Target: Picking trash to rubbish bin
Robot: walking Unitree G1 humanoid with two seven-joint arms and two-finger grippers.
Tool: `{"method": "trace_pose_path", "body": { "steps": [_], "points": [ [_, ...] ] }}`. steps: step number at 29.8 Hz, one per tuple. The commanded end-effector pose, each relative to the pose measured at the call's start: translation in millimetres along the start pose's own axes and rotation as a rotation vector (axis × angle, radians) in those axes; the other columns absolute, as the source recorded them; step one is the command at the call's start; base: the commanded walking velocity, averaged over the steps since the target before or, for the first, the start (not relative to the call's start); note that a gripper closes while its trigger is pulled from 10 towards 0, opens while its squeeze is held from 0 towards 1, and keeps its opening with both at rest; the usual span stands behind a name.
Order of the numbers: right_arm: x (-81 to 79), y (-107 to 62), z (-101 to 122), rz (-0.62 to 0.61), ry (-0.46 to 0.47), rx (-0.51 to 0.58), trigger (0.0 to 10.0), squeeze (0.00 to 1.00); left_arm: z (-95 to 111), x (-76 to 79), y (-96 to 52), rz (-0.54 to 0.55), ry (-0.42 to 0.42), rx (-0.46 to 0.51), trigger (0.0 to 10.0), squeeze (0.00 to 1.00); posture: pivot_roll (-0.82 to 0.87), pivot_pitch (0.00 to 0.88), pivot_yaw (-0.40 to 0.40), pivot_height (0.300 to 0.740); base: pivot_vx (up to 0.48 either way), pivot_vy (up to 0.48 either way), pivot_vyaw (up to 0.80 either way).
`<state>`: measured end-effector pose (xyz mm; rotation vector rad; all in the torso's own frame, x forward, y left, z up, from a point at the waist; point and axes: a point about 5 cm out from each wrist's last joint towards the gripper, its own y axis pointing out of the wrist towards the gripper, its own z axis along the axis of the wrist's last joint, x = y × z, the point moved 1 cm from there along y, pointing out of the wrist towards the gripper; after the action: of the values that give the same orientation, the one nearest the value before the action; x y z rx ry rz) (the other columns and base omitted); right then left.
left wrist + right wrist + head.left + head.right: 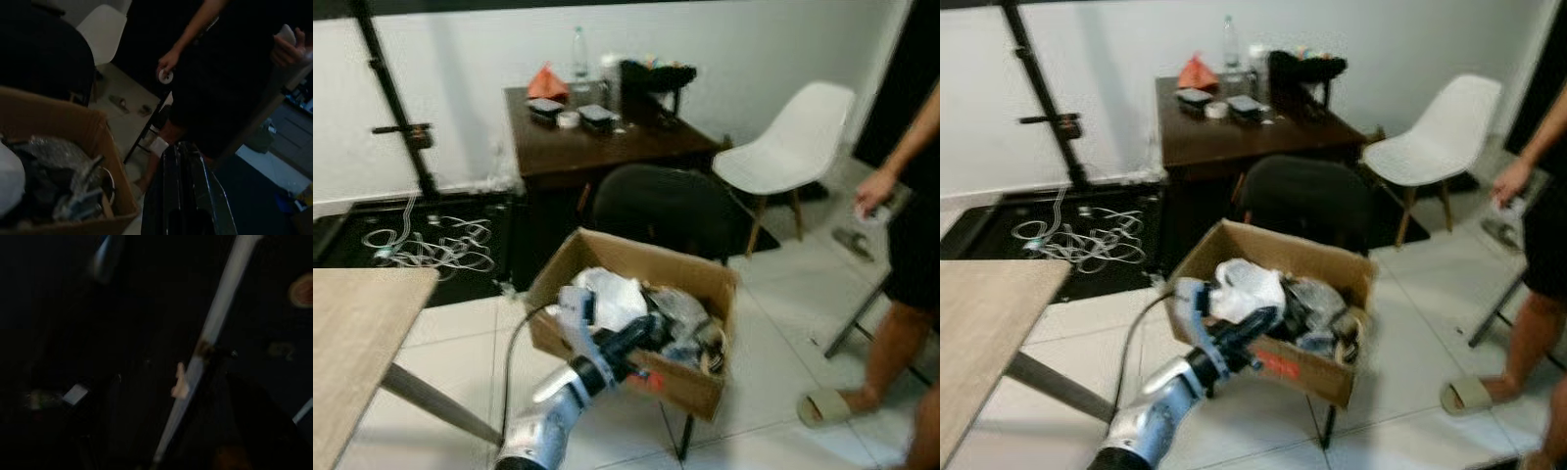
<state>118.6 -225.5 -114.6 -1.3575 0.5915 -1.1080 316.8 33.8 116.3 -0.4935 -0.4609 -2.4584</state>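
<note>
A brown cardboard box (690, 390) stands in front of me, raised on a thin black leg. It holds trash: a white plastic bag (610, 292), crumpled clear wrappers (683, 311) and dark scraps. My left arm reaches up to the box. The left gripper (651, 328) is over the box's near edge, beside the white bag. In the left wrist view its black fingers (182, 169) lie together with nothing between them, by the box's front corner (110, 161). The right wrist view is very dark, with a pale slanted bar (215, 318).
A person (906, 245) stands at the right with something white in one hand, one sandal (829, 405) on the tiles. Behind the box are a black chair (666, 206), a dark table (607, 142) with clutter and a white chair (793, 142). A wooden tabletop (357, 338) is at my left, and cables (435, 245) lie on a black mat.
</note>
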Motion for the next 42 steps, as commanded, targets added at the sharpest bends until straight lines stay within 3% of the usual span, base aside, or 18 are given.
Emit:
{"method": "trace_pose_path", "body": {
  "steps": [1,12,24,29,37,39,42],
  "points": [
    [-8.3,0.2,-4,0.022,0.002,-0.010,10.0,0.00,-7,-0.8,-2.9,0.006,0.024,-0.035,10.0,0.00,-0.17,0.095,0.053,0.740,0.296,0.000,0.00],
    [-10.3,0.3,-3,0.025,-0.022,-0.011,10.0,0.00,-18,13.1,3.2,-0.055,0.043,-0.081,10.0,0.00,-0.17,0.104,0.056,0.740,0.294,0.000,0.00],
    [-13.7,0.1,-9,0.031,-0.003,-0.027,10.0,0.00,-22,14.7,3.7,-0.062,0.050,-0.098,10.0,0.00,-0.18,0.113,0.063,0.740,0.294,0.000,-0.76],
    [-14.2,0.0,-10,0.032,-0.006,-0.029,10.0,0.00,-27,15.9,5.1,-0.058,0.081,-0.128,10.0,0.00,-0.18,0.112,0.062,0.740,0.282,0.000,0.00],
    [-13.6,0.1,-9,0.029,-0.010,-0.026,10.0,0.00,-40,6.4,8.7,0.071,0.211,-0.221,10.0,0.00,-0.18,0.106,0.063,0.740,0.063,0.000,0.00],
    [-13.0,0.1,-9,0.028,-0.011,-0.024,10.0,0.00,-48,0.1,7.0,0.137,0.291,-0.283,10.0,0.00,-0.18,0.106,0.064,0.740,0.000,0.000,0.00],
    [-12.3,0.1,-8,0.028,-0.013,-0.023,10.0,0.00,-52,-4.5,4.8,0.186,0.338,-0.316,10.0,0.00,-0.18,0.105,0.064,0.740,0.000,0.000,0.00]
  ]
}}
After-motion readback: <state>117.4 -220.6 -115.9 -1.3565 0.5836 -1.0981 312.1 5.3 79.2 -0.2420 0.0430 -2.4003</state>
